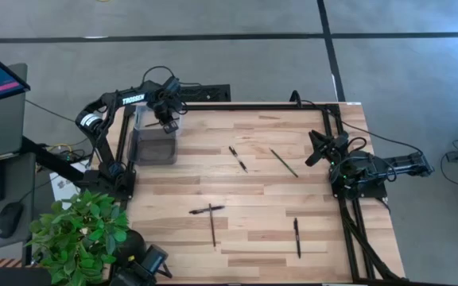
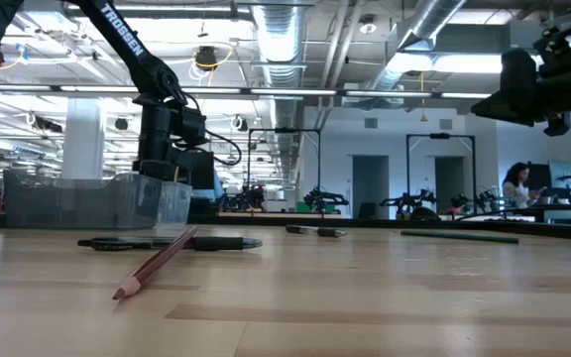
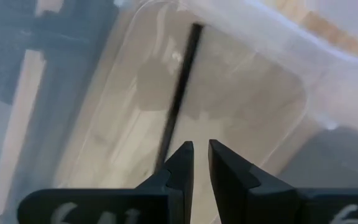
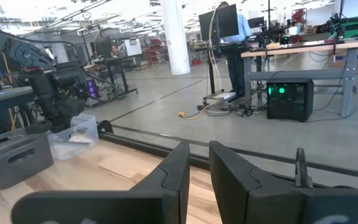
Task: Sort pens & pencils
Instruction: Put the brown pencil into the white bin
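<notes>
Where white "TROSSEN" lettering, left arm (image 1: 106, 107).

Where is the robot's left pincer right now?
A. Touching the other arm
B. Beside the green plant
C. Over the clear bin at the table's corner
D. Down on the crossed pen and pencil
C: the high view shows the left pincer above the clear bin, and its wrist view looks down into the bin, where a thin dark stick lies.

Pens and pencils scattered on the table

Black pens (image 1: 238, 159) lie mid-table, one (image 1: 296, 237) near right; a green pencil lies centre-right, a brown one (image 1: 212, 226) crosses a pen (image 1: 206, 210).
</notes>
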`<state>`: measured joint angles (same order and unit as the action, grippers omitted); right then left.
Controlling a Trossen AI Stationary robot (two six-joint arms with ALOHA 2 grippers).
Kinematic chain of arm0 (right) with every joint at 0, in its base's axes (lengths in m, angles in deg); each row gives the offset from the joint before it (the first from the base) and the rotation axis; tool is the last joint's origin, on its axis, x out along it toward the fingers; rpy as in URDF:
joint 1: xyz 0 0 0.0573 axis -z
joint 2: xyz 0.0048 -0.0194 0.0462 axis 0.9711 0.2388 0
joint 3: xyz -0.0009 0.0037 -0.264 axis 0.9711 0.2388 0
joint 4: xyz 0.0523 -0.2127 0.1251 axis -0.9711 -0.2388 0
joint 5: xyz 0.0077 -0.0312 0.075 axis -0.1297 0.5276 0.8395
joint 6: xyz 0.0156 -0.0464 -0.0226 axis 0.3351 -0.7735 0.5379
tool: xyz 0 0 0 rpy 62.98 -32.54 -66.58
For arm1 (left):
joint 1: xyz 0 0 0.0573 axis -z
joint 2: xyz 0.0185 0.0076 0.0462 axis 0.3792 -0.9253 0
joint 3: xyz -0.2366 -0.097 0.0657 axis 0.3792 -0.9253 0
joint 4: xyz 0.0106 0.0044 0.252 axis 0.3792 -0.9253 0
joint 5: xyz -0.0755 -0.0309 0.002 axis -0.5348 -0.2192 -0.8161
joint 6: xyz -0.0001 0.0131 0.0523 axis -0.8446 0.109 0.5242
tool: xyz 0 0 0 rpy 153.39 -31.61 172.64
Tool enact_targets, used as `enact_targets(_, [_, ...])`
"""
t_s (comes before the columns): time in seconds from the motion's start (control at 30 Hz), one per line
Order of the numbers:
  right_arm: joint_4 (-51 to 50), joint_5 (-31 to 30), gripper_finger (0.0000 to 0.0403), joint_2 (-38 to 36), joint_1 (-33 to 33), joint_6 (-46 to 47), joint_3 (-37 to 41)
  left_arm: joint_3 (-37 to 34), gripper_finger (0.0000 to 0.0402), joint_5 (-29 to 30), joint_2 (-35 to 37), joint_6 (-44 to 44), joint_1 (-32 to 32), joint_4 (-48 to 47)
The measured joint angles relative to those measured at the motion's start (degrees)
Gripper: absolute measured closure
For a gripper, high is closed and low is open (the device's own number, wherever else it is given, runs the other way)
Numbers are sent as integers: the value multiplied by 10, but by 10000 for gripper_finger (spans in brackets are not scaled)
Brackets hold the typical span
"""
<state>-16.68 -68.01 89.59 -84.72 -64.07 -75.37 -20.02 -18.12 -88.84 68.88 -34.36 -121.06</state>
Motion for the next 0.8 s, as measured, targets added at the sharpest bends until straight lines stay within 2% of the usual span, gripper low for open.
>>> enact_targets(0.2, [0, 0, 321, 0, 0, 0, 0, 0, 360, 50, 17, -5, 1, -5])
enact_targets(0.43, [0, 0, 321, 0, 0, 0, 0, 0, 360, 34, 93, -24, 1, -6])
enact_targets(0.6, [0, 0, 321, 0, 0, 0, 0, 0, 360, -41, 170, -54, 6, -7])
enact_targets(0.8, [0, 0, 321, 0, 0, 6, 0, 0, 360, -209, 280, -5, 60, -4])
